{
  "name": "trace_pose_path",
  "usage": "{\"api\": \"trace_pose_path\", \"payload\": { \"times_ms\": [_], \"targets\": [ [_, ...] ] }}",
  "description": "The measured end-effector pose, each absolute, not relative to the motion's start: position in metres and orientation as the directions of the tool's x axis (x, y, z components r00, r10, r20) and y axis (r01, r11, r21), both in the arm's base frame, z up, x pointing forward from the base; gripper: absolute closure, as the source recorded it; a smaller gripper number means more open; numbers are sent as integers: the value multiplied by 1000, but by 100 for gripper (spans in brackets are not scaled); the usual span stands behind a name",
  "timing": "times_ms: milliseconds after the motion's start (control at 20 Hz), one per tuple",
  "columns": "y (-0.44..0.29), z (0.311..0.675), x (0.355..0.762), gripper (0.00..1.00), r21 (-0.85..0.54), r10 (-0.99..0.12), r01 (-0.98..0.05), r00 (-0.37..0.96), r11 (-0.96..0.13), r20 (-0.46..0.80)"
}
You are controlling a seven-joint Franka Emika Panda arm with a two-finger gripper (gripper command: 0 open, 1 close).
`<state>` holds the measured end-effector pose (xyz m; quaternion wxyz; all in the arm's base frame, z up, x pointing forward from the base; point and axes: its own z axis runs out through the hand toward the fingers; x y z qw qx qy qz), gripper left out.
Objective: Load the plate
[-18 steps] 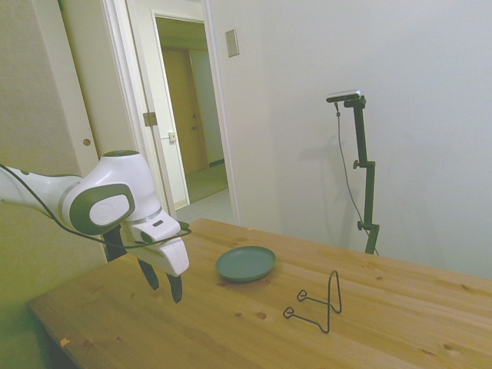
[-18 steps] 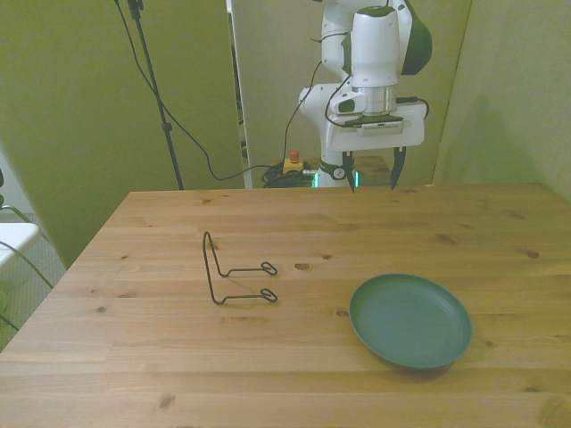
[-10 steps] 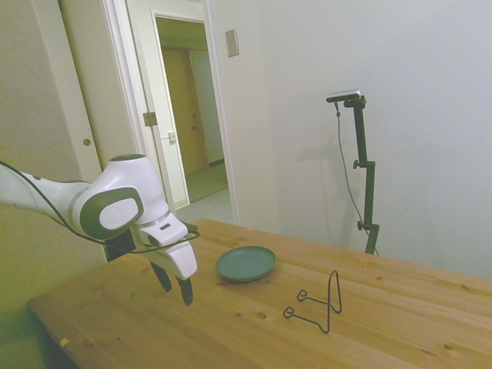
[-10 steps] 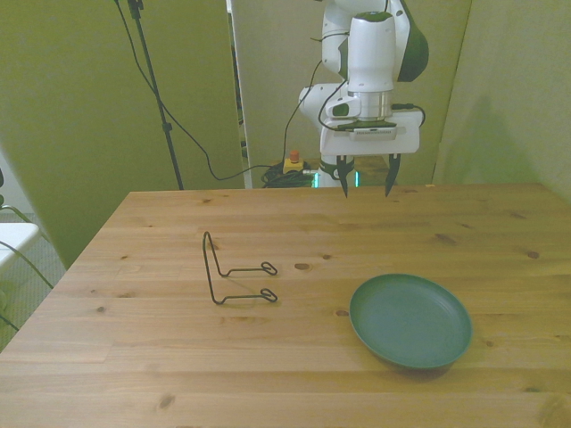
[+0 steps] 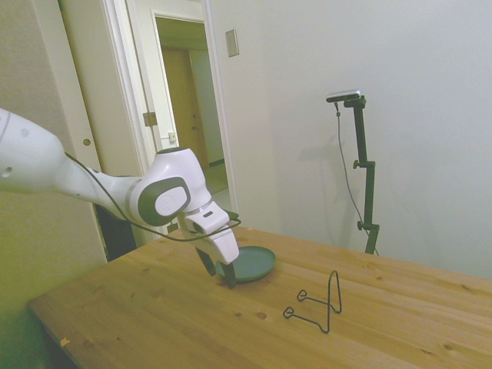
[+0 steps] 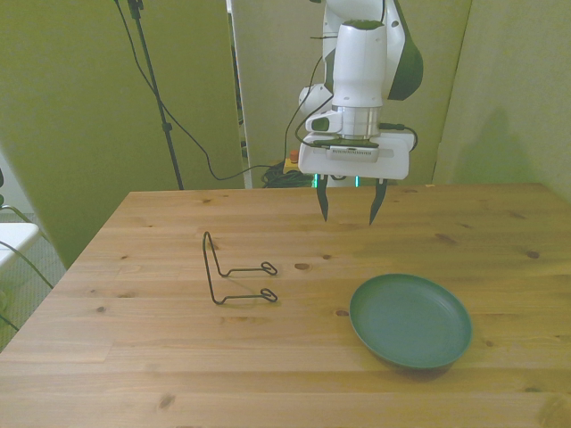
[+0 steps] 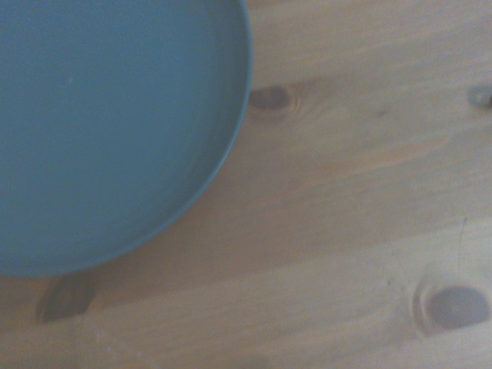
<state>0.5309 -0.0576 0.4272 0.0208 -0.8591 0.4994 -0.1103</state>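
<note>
Pincer: the pincer [image 6: 349,204] is hanging above the counter [image 6: 161,357] with its two dark fingers spread wide and pointing down, gripping nothing
Plate: the plate [image 6: 410,319] is lying flat on the counter in the front view, at about 5 o'clock from the pincer, apart from it; in the side view [image 5: 247,263] the fingertips are overlapping its near rim
Wrist view: the plate [image 7: 100,131] is filling one corner, bare wood beside it
Wire stand: the wire stand [image 6: 234,270] is standing at about 8 o'clock from the pincer, well apart from the plate
Edges: the plate is sitting well back from the counter's edge closest to the front camera, with bare wood between plate and stand
</note>
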Motion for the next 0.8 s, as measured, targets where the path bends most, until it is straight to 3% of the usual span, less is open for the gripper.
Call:
{"api": "trace_pose_path", "payload": {
  "times_ms": [250, 550, 800],
  "targets": [
    [-60, 427, 569, 0, -149, -859, -850, 478, -505, 184],
    [-63, 418, 567, 0, -146, -865, -857, 469, -495, 180],
    [-76, 404, 594, 0, -165, -888, -877, 421, -451, 185]
  ]
}}
